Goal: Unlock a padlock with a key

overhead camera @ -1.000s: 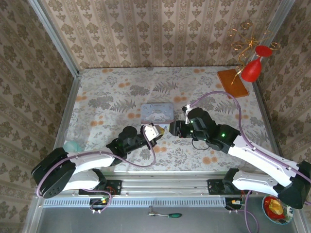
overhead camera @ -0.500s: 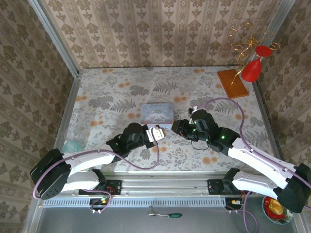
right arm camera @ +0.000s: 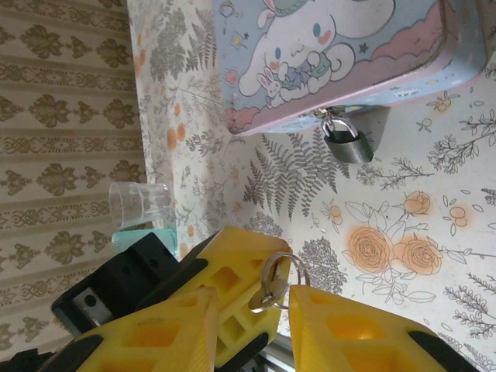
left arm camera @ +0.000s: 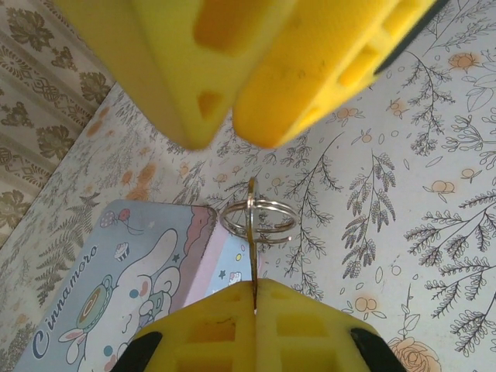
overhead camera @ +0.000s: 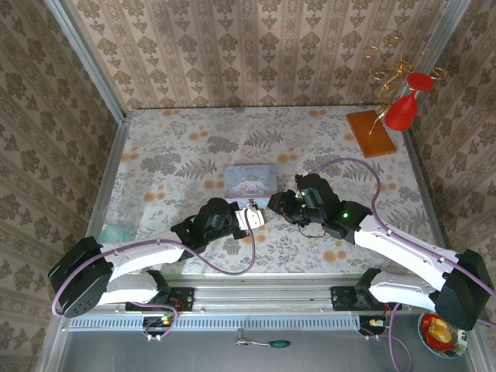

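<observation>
**Key pinched in left jaws, padlock on the tin's hasp**

Left gripper [left arm camera: 254, 291]: pads pressed together on the key [left arm camera: 252, 240], which stands edge-on out of the seam between them. A split ring [left arm camera: 260, 221] is threaded through the key's free end.

Right gripper [right arm camera: 254, 301]: fingers spread. In the right wrist view the key and its ring sit in the gap between them; no contact with either pad is seen. In the left wrist view the right fingers [left arm camera: 155, 70] hang just above the key, a narrow gap between them.

From above, the two grippers meet tip to tip just in front of the tin [overhead camera: 249, 180], left gripper [overhead camera: 254, 217] below and right gripper [overhead camera: 277, 203] beside it.

Padlock [right arm camera: 346, 143]: hangs from the hasp on the near edge of the pale blue cartoon tin, its body lying on the floral cloth [right arm camera: 434, 194], its shackle through the hasp. It is apart from both grippers.

A clear cup [right arm camera: 139, 213] with blue-green contents stands at the cloth's left edge, well apart from the tin.
</observation>
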